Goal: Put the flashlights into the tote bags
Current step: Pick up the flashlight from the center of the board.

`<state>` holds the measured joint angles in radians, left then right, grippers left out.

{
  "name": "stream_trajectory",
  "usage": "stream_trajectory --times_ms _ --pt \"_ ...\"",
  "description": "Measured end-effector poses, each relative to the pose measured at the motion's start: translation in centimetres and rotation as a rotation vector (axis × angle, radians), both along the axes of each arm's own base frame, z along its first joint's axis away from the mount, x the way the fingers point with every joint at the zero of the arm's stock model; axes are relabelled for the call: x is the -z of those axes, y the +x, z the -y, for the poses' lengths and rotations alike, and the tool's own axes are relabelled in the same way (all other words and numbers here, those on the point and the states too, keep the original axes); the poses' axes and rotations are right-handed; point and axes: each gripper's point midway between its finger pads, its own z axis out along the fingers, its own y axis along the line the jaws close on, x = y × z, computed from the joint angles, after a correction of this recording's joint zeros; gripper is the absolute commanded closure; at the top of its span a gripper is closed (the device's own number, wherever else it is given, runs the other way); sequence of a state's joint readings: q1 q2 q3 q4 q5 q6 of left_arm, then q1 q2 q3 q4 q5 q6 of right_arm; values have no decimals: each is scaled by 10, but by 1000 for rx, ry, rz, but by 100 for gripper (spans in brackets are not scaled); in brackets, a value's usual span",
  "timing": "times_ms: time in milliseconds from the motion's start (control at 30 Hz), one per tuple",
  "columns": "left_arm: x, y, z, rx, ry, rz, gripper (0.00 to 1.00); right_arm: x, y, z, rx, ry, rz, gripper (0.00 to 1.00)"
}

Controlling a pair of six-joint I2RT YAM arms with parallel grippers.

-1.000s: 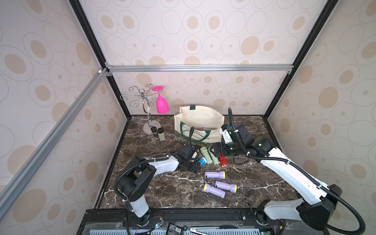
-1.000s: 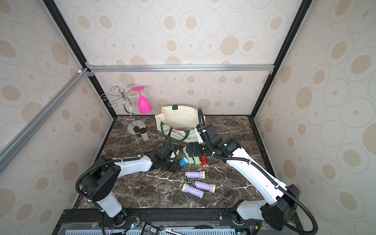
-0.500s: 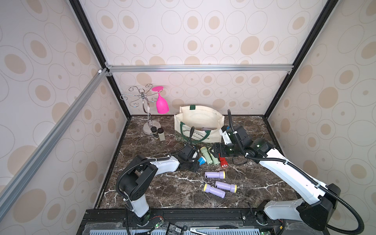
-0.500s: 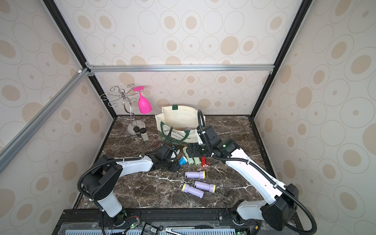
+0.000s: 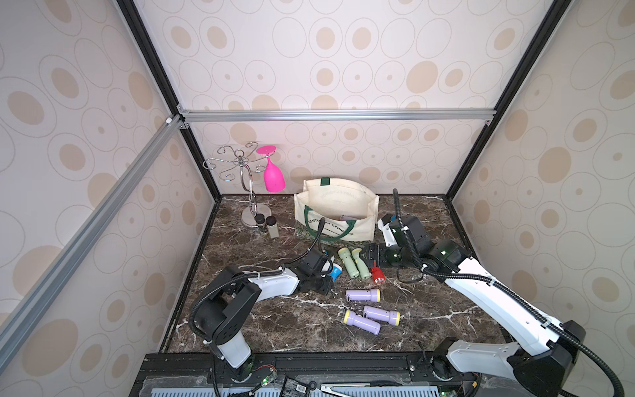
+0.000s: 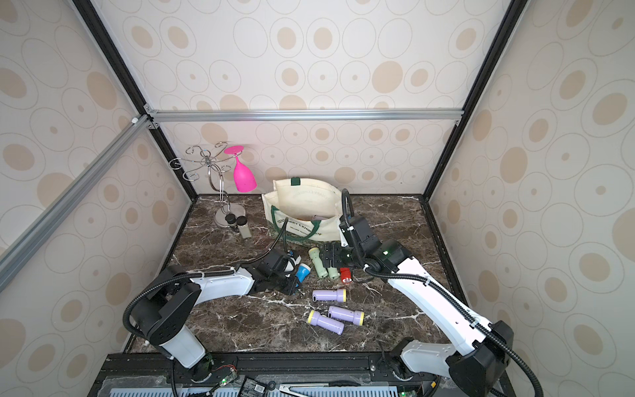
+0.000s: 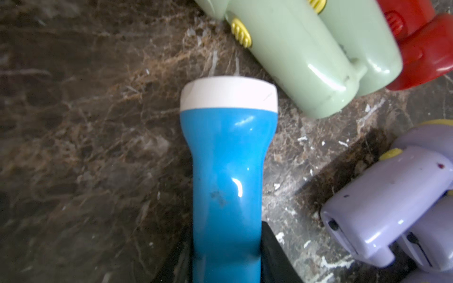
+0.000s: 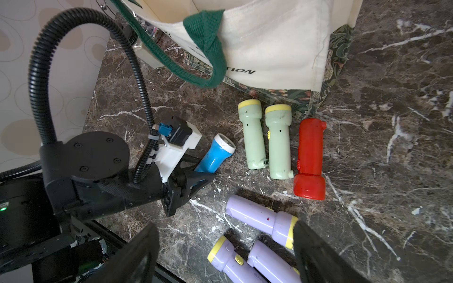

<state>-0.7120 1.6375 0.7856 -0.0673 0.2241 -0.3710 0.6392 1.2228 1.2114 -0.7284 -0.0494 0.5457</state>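
The left gripper has closed since a second ago and now clamps the blue flashlight by its tail, in front of the tote bag. The right gripper hangs spread above the pale green flashlights and the red flashlight.

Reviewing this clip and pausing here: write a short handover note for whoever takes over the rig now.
Left gripper: shut on the blue flashlight.
Right gripper: open, empty, by the red flashlight.
Tote bag: upright behind them, something lilac inside.
Left: bag the blue one, then two pale green flashlights, the red one and three lilac flashlights lying on the table.
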Motion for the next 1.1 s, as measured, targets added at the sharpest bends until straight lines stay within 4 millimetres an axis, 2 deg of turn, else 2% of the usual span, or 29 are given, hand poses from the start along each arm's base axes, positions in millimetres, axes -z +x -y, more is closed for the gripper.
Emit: stream_trajectory --times_ms 67,167,233,400,667,733,1100 --pt "-4 -6 -4 -10 -7 -10 91 -1 0 -1 -2 3 1 14" --pt "-21 -12 -7 -26 -46 1 97 -3 1 -3 -5 13 9 15" --pt "-39 -14 -7 -34 -84 22 100 -4 2 -4 -8 21 16 15" --pt "-81 -13 -6 -58 -176 91 100 -15 4 -13 -41 68 43 15" --pt "-132 -18 -10 -98 -289 152 100 -62 16 -37 -93 185 118 15" --pt "-149 -17 -8 -100 -328 173 100 -69 20 -44 -100 216 127 15" --pt "-253 -6 12 -82 -540 298 100 -80 44 -75 -103 394 103 12"
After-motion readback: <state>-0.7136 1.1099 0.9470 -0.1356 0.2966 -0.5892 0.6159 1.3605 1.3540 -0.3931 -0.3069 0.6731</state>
